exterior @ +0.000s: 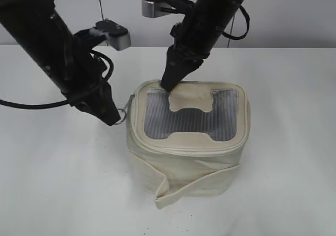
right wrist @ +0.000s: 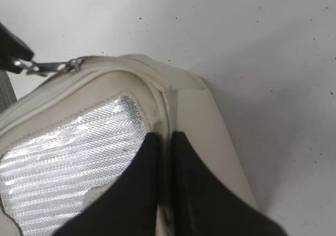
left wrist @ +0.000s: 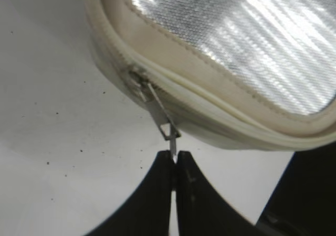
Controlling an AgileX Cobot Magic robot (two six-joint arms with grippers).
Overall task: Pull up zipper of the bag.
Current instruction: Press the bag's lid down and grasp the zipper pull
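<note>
white table (exterior: 283,141), matte, flecked with tiny dark specks. standing directly on it, near the middle: cream bag (exterior: 189,168), upright, mesh top facing up, strap end drooping onto the surface at the front.

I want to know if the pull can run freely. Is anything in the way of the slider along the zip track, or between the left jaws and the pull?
Nothing visible blocks it. The left gripper is already shut on the zipper pull at the bag corner. The right gripper presses the lid's rear edge, close to the track there.
</note>
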